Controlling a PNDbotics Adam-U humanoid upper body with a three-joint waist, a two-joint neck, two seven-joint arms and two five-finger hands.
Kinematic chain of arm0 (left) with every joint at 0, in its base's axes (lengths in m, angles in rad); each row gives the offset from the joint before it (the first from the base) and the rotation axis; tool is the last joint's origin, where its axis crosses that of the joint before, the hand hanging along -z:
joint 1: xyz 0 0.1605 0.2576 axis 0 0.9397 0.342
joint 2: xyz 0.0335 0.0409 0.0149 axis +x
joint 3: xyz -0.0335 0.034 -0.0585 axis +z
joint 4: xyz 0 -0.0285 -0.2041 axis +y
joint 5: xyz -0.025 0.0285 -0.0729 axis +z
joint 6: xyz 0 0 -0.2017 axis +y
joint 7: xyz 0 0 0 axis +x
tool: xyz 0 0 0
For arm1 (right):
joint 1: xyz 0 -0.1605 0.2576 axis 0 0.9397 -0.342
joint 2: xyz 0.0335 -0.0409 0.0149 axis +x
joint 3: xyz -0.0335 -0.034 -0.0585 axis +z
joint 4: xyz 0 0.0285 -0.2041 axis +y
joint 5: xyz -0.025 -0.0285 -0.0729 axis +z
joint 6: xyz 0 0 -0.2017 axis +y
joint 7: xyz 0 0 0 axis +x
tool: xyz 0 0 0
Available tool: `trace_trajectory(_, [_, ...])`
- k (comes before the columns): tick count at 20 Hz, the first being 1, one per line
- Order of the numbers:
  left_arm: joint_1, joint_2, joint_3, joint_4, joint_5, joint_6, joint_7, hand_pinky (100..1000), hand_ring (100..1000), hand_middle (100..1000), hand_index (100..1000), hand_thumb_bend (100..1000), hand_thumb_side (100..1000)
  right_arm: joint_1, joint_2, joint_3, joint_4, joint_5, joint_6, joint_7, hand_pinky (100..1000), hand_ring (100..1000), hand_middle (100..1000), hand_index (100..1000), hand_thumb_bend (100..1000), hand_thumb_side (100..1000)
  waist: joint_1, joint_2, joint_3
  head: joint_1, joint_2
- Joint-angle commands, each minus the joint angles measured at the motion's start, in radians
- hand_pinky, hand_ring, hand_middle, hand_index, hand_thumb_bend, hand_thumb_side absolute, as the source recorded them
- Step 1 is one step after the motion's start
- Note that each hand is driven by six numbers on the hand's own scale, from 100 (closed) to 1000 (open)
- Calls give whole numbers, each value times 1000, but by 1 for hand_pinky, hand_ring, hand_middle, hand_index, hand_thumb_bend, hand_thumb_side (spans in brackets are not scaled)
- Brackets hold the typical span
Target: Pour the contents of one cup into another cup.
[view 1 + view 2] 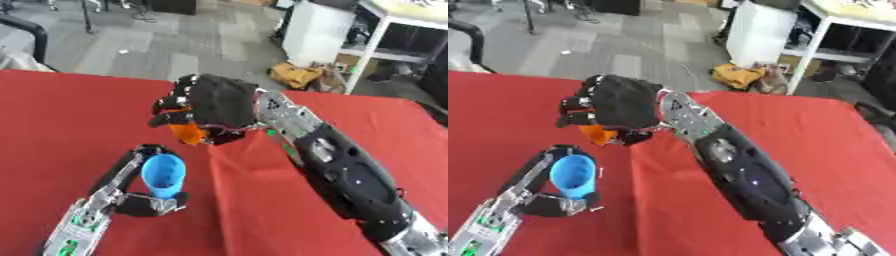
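Note:
A blue cup (164, 175) is held upright above the red table (52, 125), its open mouth up. My left hand (144, 200) is curled round its lower part, thumb in front. Above and just right of it my right hand (214, 107) holds an orange cup (187, 133), fingers wrapped round it. Most of the orange cup is hidden behind the hand; only its lower part shows, tilted toward the blue cup. I cannot see what is inside the orange cup.
The red table's far edge (105, 76) runs across the upper part of the view. Beyond it lie grey floor, a white cabinet (319, 30), a white table frame (376, 35) and a yellow bag (296, 75). A fold in the cloth (236, 165) runs beside my right forearm.

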Motion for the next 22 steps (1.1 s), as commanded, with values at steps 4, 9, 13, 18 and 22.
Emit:
trace_trajectory(4, [-22,-6,6,-6,-5,-4,-1,385,500,505,683,491,100,-18,-22,-10,-32,-10,2,-7,517,484,712,824,310,100,11,-20,-5,-3,-6])
trace_trajectory(9, [-18,5,32,15,-27,-1,33,386,500,506,683,495,100,2,-24,-50,-12,-126,46,12,482,461,696,826,305,100,13,-20,-11,2,-8])
trace_trajectory(13, [-21,21,60,42,-68,0,94,392,501,506,682,506,100,24,-38,-79,-5,-327,90,79,448,437,682,827,299,100,16,-19,-18,8,-10])
trace_trajectory(18, [-46,72,121,106,-146,11,235,448,549,555,717,612,100,77,-59,-112,-120,-604,161,178,409,387,661,826,279,100,23,-15,-36,18,-19])
trace_trajectory(22, [-63,104,155,157,-196,21,371,516,665,669,769,893,100,124,-72,-138,-240,-789,230,259,383,365,646,824,261,100,27,-11,-52,26,-27])
